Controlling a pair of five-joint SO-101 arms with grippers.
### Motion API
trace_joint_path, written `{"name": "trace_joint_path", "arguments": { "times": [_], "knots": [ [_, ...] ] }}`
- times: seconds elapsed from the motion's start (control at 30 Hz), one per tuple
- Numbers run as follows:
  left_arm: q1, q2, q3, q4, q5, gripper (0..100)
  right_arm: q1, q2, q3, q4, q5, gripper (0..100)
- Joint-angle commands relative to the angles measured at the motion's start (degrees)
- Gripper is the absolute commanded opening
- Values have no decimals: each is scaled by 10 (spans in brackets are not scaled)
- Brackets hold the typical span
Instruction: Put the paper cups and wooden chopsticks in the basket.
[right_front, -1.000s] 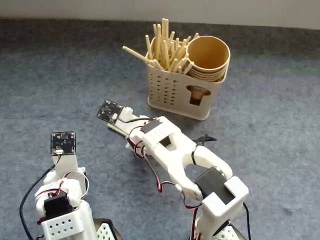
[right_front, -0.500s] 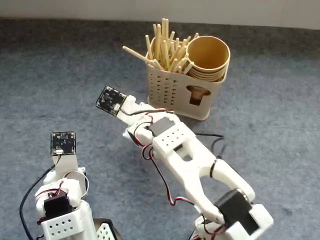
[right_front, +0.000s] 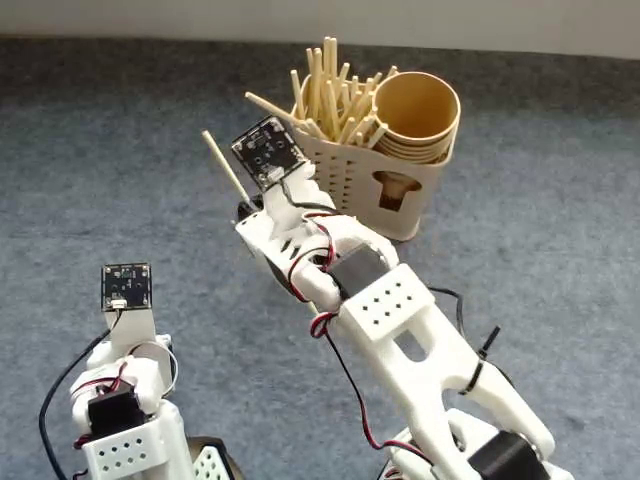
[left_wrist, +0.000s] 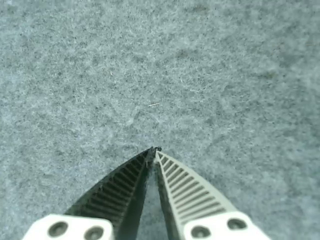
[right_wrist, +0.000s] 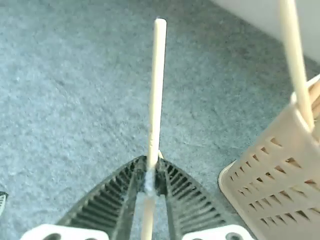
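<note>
The right arm (right_front: 385, 305) stood extended toward the basket (right_front: 345, 190). Its jaws were clamped on a single wooden chopstick (right_wrist: 156, 85), gripped near its middle so that about half of its length projected past the jaw tips. This grip probably left a long free end to lead into the basket opening. The chopstick was clear of the desk (right_front: 100, 150) and just beside the basket's near corner, not yet over the rim.

The stacked paper cups (right_front: 415, 110) already sat in one side of the basket. A bundle of chopsticks (right_front: 330, 90) stood upright in the other side, next to the held stick.

The left arm (right_front: 125, 400) was parked well back from the basket, leaving the approach free. Its jaws were together and held nothing, pointing down at bare desk.

Compared with one second earlier:
- The right arm had risen from a low pose at the desk and swung toward the basket.
- The chopstick had come up with it.
- The left arm and the basket contents had not moved.
</note>
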Motion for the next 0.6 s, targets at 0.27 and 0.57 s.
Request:
{"name": "trace_joint_path", "arguments": {
  "times": [0.27, 0.57],
  "knots": [
    [9, -9, 11, 3, -2, 14, 35, -223, 74, -68, -65, 4],
    [7, -9, 11, 3, -2, 14, 74, -374, 267, -371, -64, 4]
  ]
}}
